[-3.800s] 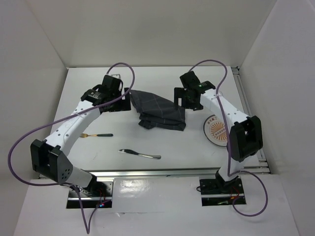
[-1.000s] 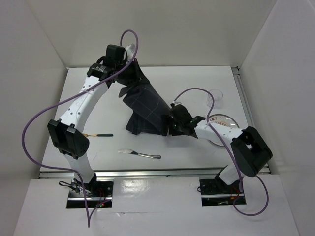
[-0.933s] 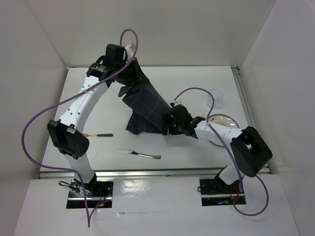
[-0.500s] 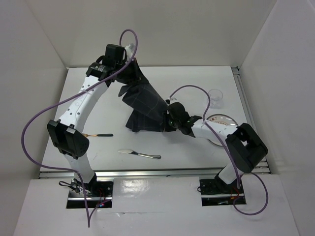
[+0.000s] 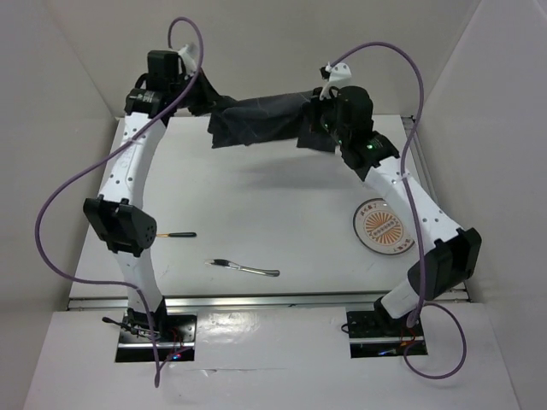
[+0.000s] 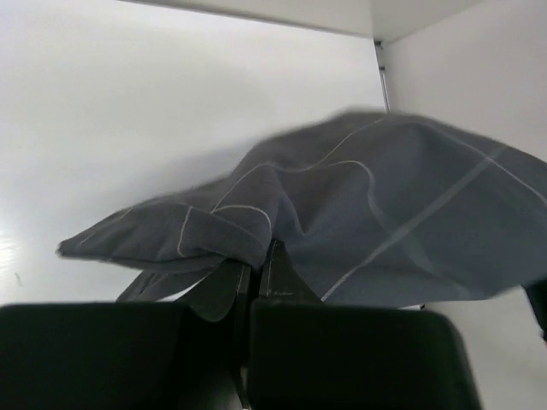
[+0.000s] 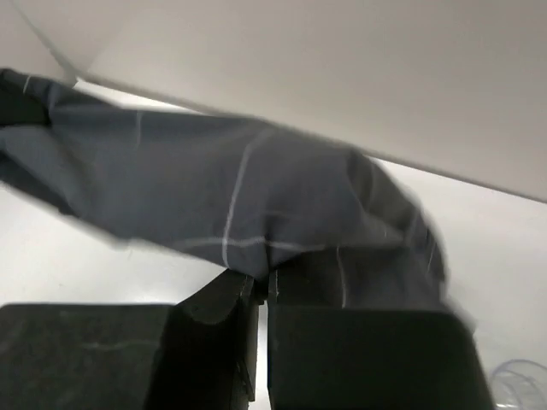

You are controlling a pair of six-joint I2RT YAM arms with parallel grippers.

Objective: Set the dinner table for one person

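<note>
Two robot arms hold a cloth between them above the white worktop (image 5: 256, 213), the dinner table of the task, which fills the floor of a white-walled enclosure and runs from the arm bases at its near edge to the back wall. Both arms reach high toward the far end, the left arm (image 5: 128, 171) rising along the left side and the right arm (image 5: 402, 188) arching up from the right, each trailing a looping purple cable (image 5: 60, 222). Strung between them is the dark grey cloth (image 5: 261, 120) with thin pale grid lines, sagging in folds over the far part of the worktop and casting a soft shadow on it. The left claw (image 5: 205, 101) is clamped on the cloth's left end; its wrist view shows the fingers pressed together with fabric bunched between them (image 6: 256, 269). The right claw (image 5: 318, 120) is likewise pinched shut on the cloth's right end, its fingers closed on a fold in its own wrist view (image 7: 261, 286). Well apart from the cloth, a round plate (image 5: 382, 226) with an orange sunburst pattern lies on the right side of the worktop, beside the right arm. A silver utensil (image 5: 244, 268) lies near the front edge, and a dark-handled utensil (image 5: 175, 233) lies to its left, its tip hidden behind the left arm.
</note>
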